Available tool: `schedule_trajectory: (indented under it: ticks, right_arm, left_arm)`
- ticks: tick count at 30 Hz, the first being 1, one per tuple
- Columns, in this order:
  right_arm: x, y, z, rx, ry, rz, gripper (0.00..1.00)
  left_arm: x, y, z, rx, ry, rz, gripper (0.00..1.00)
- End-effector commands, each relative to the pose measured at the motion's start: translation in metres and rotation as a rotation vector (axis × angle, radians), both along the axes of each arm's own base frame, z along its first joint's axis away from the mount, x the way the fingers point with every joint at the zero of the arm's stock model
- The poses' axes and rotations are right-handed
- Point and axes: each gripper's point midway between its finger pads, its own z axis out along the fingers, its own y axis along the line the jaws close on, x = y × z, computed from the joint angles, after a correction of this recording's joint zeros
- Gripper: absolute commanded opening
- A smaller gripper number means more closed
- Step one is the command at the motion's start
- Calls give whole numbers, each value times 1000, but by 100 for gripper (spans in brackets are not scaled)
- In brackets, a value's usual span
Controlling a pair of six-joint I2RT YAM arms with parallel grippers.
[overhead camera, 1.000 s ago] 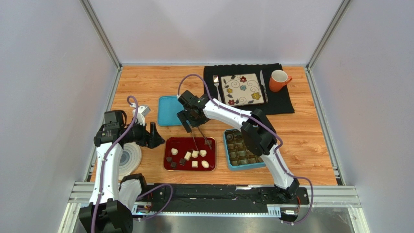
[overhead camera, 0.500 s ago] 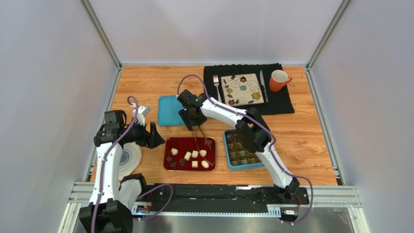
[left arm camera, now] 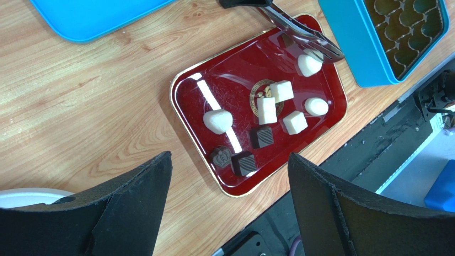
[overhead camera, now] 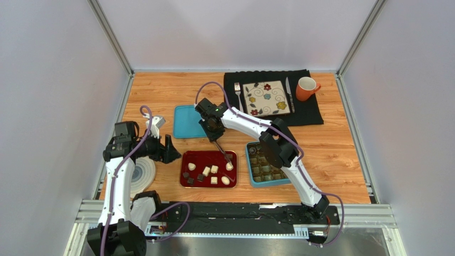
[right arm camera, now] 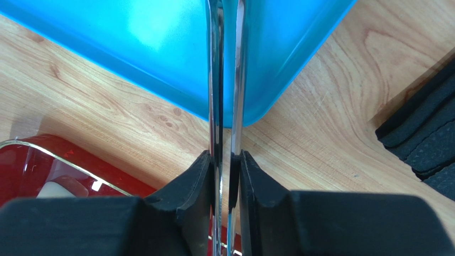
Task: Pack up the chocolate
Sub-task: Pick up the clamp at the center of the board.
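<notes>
While the left gripper (overhead camera: 168,150) hangs wide open at centre left, the right gripper (right arm camera: 224,170) squeezes metal tongs (left arm camera: 299,26), their tips clenched on a white chocolate (left arm camera: 308,64) at the red tray's (left arm camera: 197,90) upper right. Nine more chocolates (left arm camera: 267,109), white and dark, lie on that tray, left of the blue compartment box (left arm camera: 347,37).

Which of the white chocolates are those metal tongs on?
The rounded white chocolate in the red tray's corner nearest the blue box; the tongs' tips touch it alone.

Tray (left arm camera: 235,80): below the tips of your tongs (left arm camera: 299,29), chocolates (left arm camera: 267,110) on it.
Tin (left arm camera: 347,37): right of your right gripper (right arm camera: 225,162), beside the tray.
Lid (overhead camera: 186,121): just left of that gripper.
</notes>
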Motion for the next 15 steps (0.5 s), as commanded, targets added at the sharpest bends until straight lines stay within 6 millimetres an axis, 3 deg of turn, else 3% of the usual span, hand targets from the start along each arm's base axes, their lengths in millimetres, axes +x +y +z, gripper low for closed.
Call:
schedule_trajectory:
  ticks: [1,2,4,5,7,8,11,12,14,15]
  right_arm:
    - [8,9,49,110,-83,-15,23]
    - [12,6,67,122,-131,-32,23]
    - [13,5,80,155,-160,-51,22]
    - [13,5,100,192,-189,-58,21]
    - [12,3,114,232,-217,-79,20]
    - [12,2,135,270,-249,-86,20]
    - [10,0,154,320,-304,-104,18]
    - [7,-1,172,355,-334,-106,18]
    - [5,-5,179,384,-374,-120,16]
    - [-2,-5,202,432,-418,-117,15]
  left_arm:
    - [5,1,15,16,-72,-25,88]
    - [5,1,15,15,-72,-22,88]
    - [5,0,16,13,-73,-25,88]
    - [5,0,16,12,-73,-24,88]
    - [5,0,15,13,-72,-26,88]
    - [5,0,15,12,-71,-25,88]
    - [4,0,16,14,-72,-27,88]
    - [4,0,16,15,-74,-26,88]
    - [3,1,17,18,-79,-27,88]
    - [3,0,17,17,-79,-30,88]
